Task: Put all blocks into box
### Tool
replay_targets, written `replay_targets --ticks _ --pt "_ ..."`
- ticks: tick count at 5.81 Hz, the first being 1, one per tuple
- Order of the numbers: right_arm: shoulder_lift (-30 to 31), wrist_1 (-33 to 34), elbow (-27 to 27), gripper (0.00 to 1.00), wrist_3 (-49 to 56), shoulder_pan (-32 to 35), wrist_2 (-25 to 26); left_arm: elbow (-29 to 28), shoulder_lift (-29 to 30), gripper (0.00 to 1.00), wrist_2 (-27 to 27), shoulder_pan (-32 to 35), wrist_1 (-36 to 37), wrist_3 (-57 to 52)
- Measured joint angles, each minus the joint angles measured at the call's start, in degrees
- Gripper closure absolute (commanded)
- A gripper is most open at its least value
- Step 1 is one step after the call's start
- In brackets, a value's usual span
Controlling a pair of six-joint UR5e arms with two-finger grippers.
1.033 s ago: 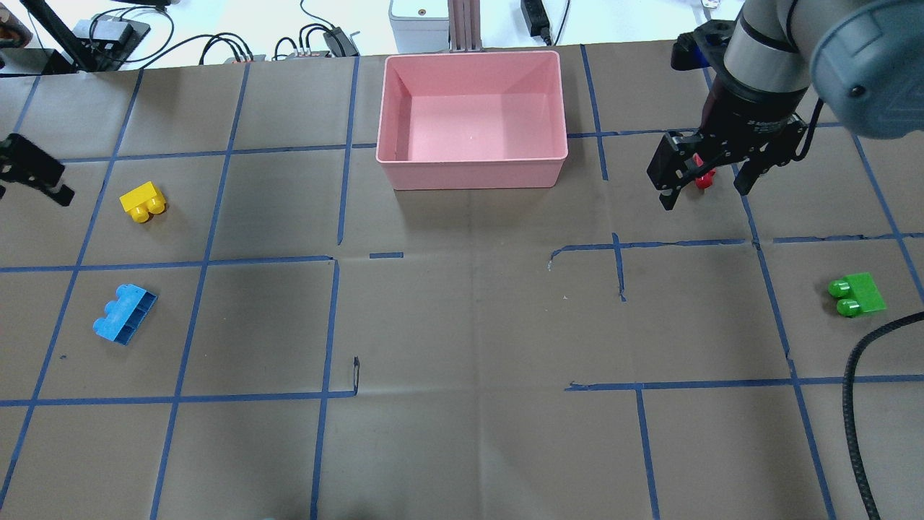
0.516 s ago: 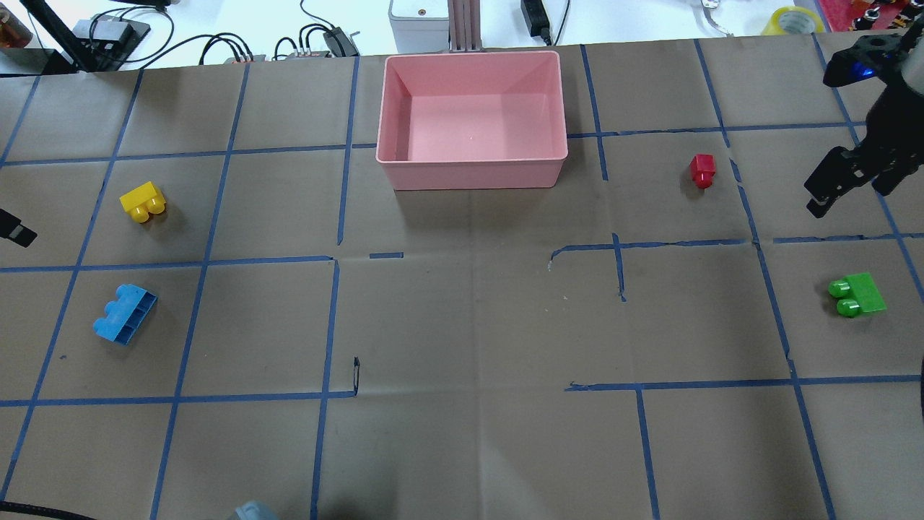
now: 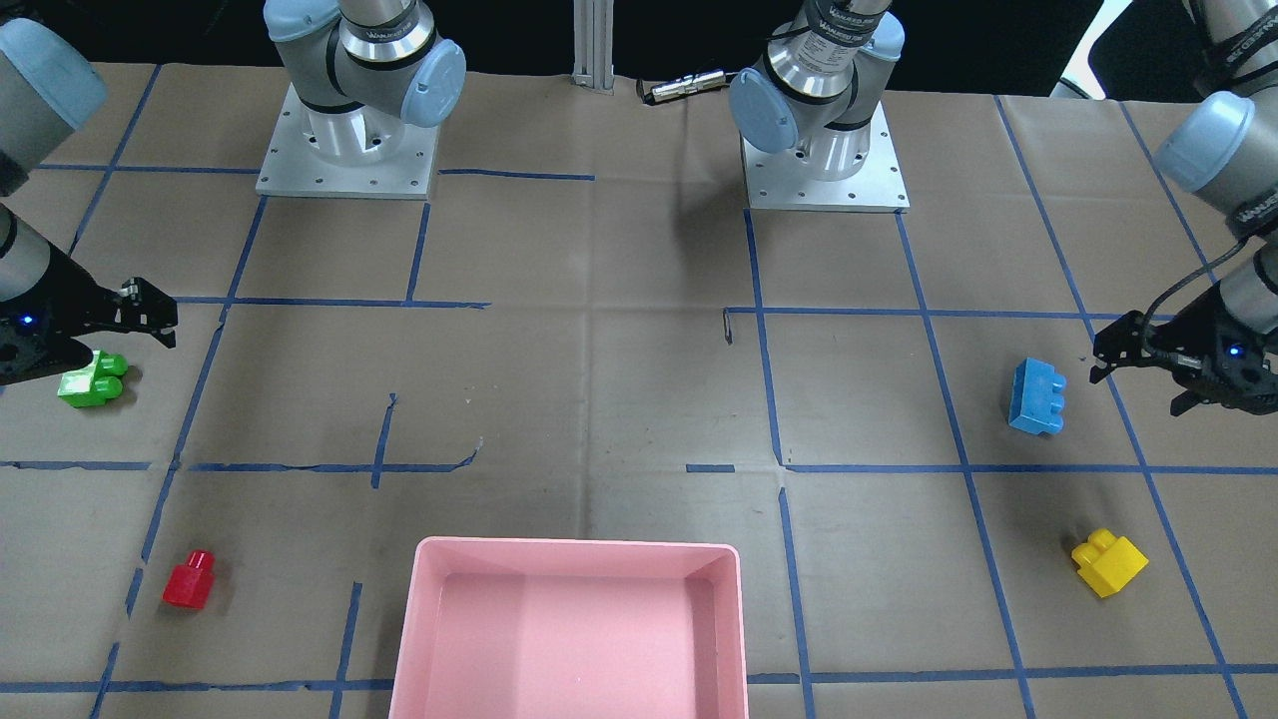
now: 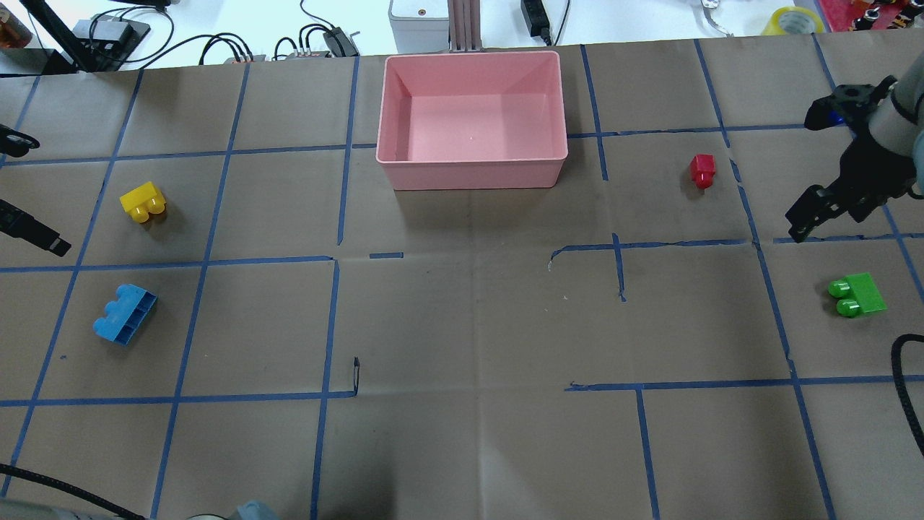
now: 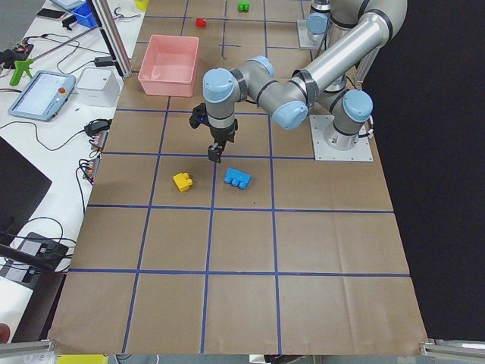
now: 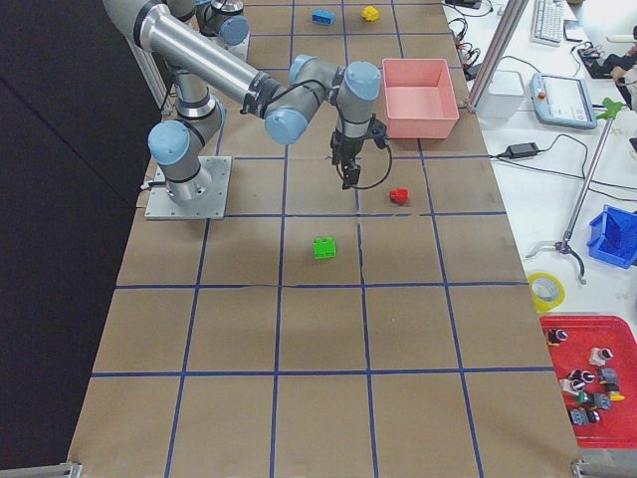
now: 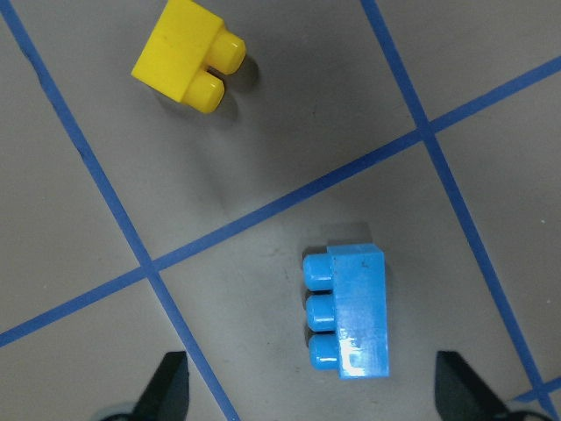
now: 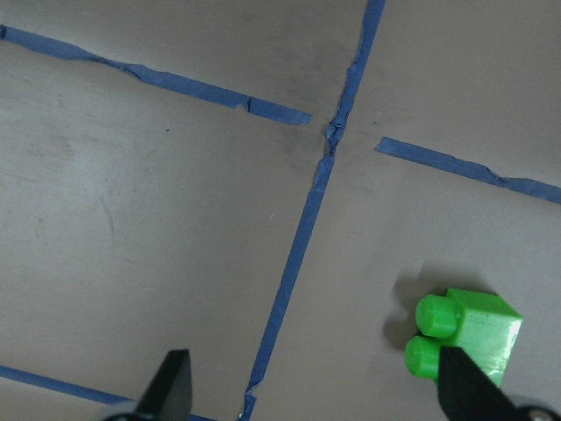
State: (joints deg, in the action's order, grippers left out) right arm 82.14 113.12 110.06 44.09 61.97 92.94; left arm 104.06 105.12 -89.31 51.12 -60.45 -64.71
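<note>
The pink box (image 4: 473,175) stands at the table's far middle with nothing in it, and shows in the front view (image 3: 579,547). The red block (image 4: 702,170) lies to its right. My right gripper (image 4: 830,220) is open above the table beside the green block (image 4: 857,295). In the right wrist view the green block (image 8: 465,338) lies by one fingertip. My left gripper (image 4: 43,195) is open at the left edge. In the left wrist view, it (image 7: 311,395) hovers over the blue block (image 7: 351,320), near the yellow block (image 7: 188,66). The overhead view shows the yellow block (image 4: 143,201) and the blue block (image 4: 124,313).
Blue tape lines grid the brown paper cover. Cables and electronics (image 4: 317,40) and a tape roll (image 4: 794,20) lie beyond the far edge. A black cable (image 4: 902,390) hangs in at the right. The two arm bases (image 3: 344,150) (image 3: 824,160) stand on my side.
My right gripper left the red block, swung right, and has come down toward the green block. My left gripper pulled off the left edge, then came back in, open.
</note>
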Motion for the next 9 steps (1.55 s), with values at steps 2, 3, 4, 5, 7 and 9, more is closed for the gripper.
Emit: replay_targets --ticks 2,3,4,5,7,9 --pt "-2.8 6.4 0.6 0.0 2.2 -3.5 0.0 5.7 1.6 0.01 1.3 -0.5 6.7 1.4" --pt "-4.1 7.5 0.7 0.0 2.8 -5.0 -0.1 8.0 1.8 0.01 1.9 -1.1 8.5 1.7" --pt "-5.3 8.1 1.1 0.01 3.8 -7.2 -0.5 10.2 2.0 0.01 2.5 -1.4 10.5 1.7" --pt "-6.6 10.1 2.0 0.01 4.4 -9.6 -0.6 11.7 2.8 0.01 2.8 -1.5 12.7 1.6" --pt "-9.0 14.9 3.5 0.01 3.3 -13.3 -0.6 12.5 5.3 0.08 3.1 -1.5 16.5 1.0" --pt "-9.4 15.8 4.5 0.01 3.1 -14.1 -0.7 12.6 5.8 0.29 3.0 -1.6 17.2 0.6"
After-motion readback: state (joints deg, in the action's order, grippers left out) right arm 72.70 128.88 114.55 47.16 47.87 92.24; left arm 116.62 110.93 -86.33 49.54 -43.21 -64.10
